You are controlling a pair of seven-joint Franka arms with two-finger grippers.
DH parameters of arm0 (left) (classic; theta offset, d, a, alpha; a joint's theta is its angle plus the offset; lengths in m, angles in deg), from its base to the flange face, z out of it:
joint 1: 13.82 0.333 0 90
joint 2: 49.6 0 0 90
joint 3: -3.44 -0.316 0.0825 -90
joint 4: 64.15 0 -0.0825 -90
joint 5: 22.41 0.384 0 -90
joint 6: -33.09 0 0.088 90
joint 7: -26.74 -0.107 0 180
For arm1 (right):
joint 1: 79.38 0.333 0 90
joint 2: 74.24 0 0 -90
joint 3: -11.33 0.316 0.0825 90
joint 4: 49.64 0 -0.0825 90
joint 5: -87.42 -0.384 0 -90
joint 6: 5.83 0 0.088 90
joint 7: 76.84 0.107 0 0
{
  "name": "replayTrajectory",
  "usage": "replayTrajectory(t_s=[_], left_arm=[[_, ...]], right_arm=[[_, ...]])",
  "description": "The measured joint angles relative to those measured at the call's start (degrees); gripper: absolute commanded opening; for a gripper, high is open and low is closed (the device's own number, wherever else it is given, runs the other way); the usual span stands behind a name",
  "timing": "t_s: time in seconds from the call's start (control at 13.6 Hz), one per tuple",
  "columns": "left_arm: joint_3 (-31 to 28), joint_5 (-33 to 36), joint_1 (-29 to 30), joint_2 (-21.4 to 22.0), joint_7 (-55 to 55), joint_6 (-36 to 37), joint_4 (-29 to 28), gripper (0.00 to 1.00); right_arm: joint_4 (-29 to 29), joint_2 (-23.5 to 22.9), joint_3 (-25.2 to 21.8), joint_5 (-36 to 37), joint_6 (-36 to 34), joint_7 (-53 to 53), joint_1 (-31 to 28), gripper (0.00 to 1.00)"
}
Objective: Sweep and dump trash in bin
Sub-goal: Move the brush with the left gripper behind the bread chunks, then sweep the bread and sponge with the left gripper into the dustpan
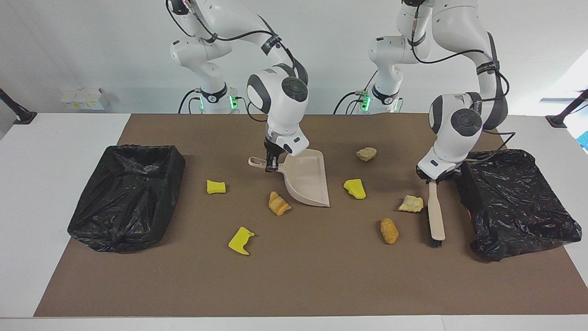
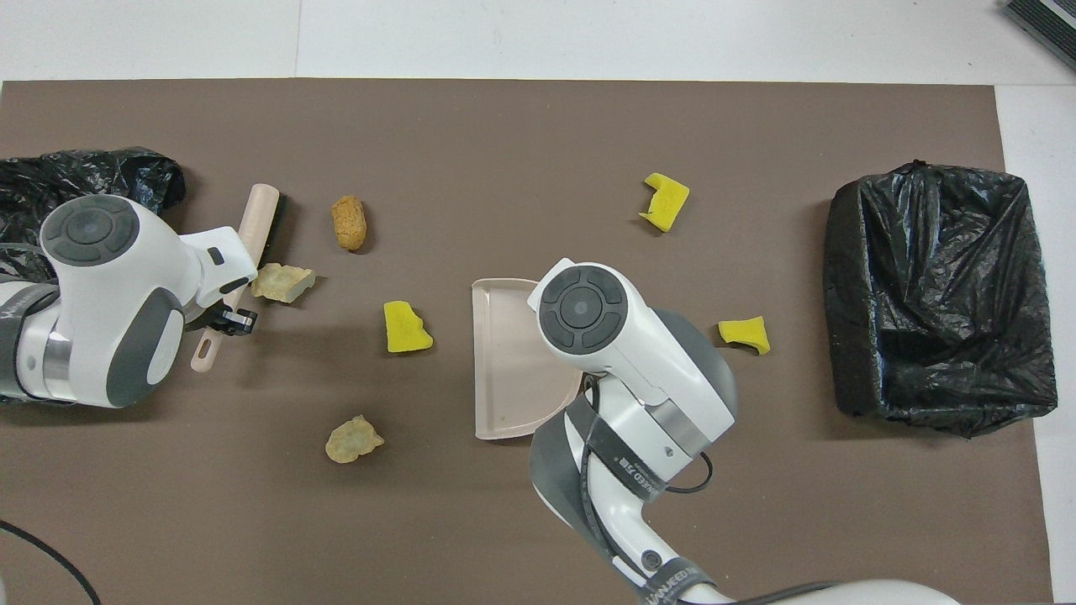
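trash [image 1: 411, 203]: light foam/crumbly lumps, push don't pinch | left hand [image 1: 433, 178] gripping brush [image 1: 435, 214] handle | right hand [image 1: 272, 164] gripping dustpan [image 1: 307, 178] handle

You are looking at a matt brown, paper-like mat [image 1: 294, 276] covering a smooth white tabletop [image 1: 55, 138]. Two bins are showing crinkled, glossy black plastic liners [image 1: 126, 195] [image 1: 517, 200]. The beige dustpan [image 1: 307, 178] is looking like smooth, satin-finished plastic. The pale brush [image 1: 435, 214] is showing a smooth, matt wood-like back with dark bristles. Three bright yellow foam chunks [image 1: 354, 188] [image 1: 216, 186] [image 1: 241, 240] are appearing soft and porous. The tan and orange lumps [image 1: 389, 230] [image 1: 411, 203] [image 1: 366, 153] [image 1: 279, 203] are looking rough and crusty. The arms' white shells [image 1: 280, 99] are gleaming like glossy plastic.
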Motion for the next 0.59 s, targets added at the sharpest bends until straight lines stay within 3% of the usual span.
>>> replayTrajectory(t_s=[0.59], left_arm=[[0.18,0.06,-6.17,0.21,-13.83,2.55,-0.02,0.00]], right_arm=[[0.00,0.03,0.00,0.07,0.00,-0.03,0.11,0.00]])
